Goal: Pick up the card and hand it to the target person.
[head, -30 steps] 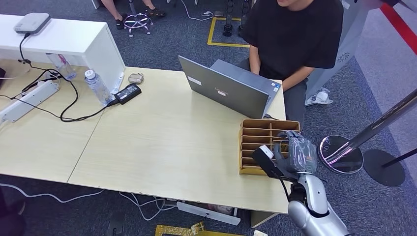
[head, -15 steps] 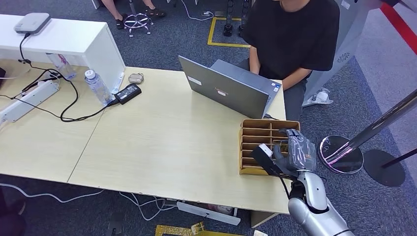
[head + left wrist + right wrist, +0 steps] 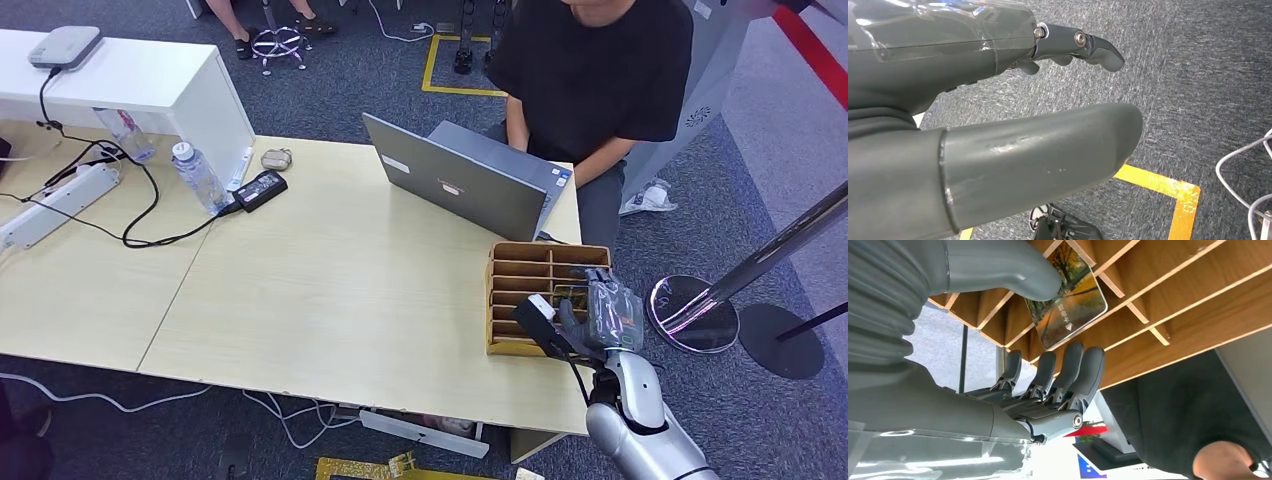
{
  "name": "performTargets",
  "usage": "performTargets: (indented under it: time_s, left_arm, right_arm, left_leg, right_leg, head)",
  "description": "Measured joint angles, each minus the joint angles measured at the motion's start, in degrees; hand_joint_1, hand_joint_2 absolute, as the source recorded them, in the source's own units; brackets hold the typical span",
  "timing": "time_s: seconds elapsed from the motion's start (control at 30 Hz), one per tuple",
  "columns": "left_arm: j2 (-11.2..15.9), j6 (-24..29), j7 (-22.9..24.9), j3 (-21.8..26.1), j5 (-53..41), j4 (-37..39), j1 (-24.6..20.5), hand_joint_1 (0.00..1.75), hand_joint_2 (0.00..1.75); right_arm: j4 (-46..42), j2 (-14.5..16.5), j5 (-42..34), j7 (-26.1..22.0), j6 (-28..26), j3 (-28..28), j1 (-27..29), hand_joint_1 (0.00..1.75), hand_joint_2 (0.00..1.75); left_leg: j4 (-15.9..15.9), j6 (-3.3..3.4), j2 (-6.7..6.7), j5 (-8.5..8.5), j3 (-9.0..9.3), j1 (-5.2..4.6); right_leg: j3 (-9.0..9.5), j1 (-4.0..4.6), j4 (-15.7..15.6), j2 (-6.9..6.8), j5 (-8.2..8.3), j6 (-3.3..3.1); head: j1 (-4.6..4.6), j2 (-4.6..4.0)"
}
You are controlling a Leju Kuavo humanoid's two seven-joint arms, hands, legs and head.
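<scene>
Head view had the right hand (image 3: pixel 596 318) low at the right of the frame, over the near end of the wooden slotted rack (image 3: pixel 515 270). From the right wrist view the card (image 3: pixel 1068 297), printed with autumn trees, stood in a slot, thumb on one face and fingers (image 3: pixel 1068 371) by its lower edge; whether they gripped it, I couldn't tell. A person (image 3: pixel 600 70) sat behind the laptop (image 3: pixel 455 185). The left hand (image 3: pixel 973 100) hung slack above carpet, holding nothing.

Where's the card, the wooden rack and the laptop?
card (image 3: pixel 1070 300): right wrist view, on its picture face.
rack (image 3: pixel 520 262): head view, on a divider.
laptop (image 3: pixel 455 185): head view, on its lid.
</scene>
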Motion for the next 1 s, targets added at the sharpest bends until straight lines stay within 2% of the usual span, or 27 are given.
performTargets:
  time_s: [0.37, 1.0]
  left_arm:
    - [-0.2, 0.2, 0.2, -0.1, 0.9, 0.0, 0.0, 0.0, 0.0]
    - [-0.3, 0.5, 0.3, -0.4, 1.7, 0.0, 0.0, 0.0, 0.0]
  right_arm:
    - [0.2, 0.0, 1.1, 2.1, 0.0, 0.1, 0.0, 0.87, 1.75]
    - [0.0, 0.0, 3.0, 3.7, -0.5, 0.6, 0.5, 1.0, 1.75]
  left_leg:
    - [0.0, 0.0, 0.0, 0.0, 0.01, 0.0]
    - [0.0, 0.0, 0.0, 0.0, 0.02, 0.0]
  right_leg:
    - [0.0, 0.0, 0.0, 0.0, 0.0, 0.0]
    - [0.0, 0.0, 0.0, 0.01, 0.0, 0.0]
  head:
    - [0.01, 0.0]
    - [0.01, 0.0]
